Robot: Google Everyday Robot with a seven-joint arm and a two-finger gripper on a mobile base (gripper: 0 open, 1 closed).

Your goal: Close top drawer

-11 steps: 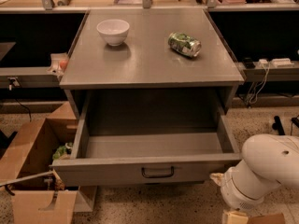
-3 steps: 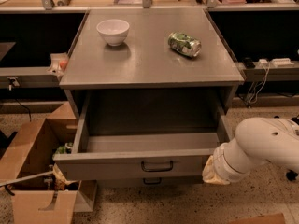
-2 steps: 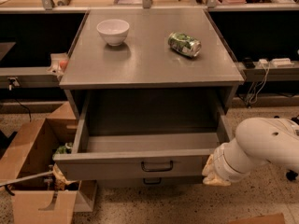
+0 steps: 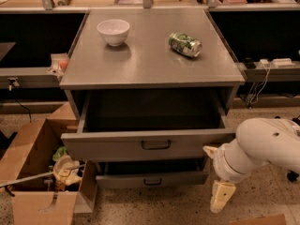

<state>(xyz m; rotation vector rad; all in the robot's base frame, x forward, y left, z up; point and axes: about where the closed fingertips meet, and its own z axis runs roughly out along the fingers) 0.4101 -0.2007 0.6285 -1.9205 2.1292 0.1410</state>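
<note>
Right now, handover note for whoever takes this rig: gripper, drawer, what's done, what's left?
Gripper: low, just off the right end of the top drawer front, not on the handle. I can't tell if it is touching the front.
Top drawer: pulled well out, and nothing shows inside it.
Lower drawer: also slightly out.
On the cabinet top: a bowl and a can lying on its side.
Done: arm is beside the drawer front.
Left: push the front in until it is flush with the cabinet.
</note>
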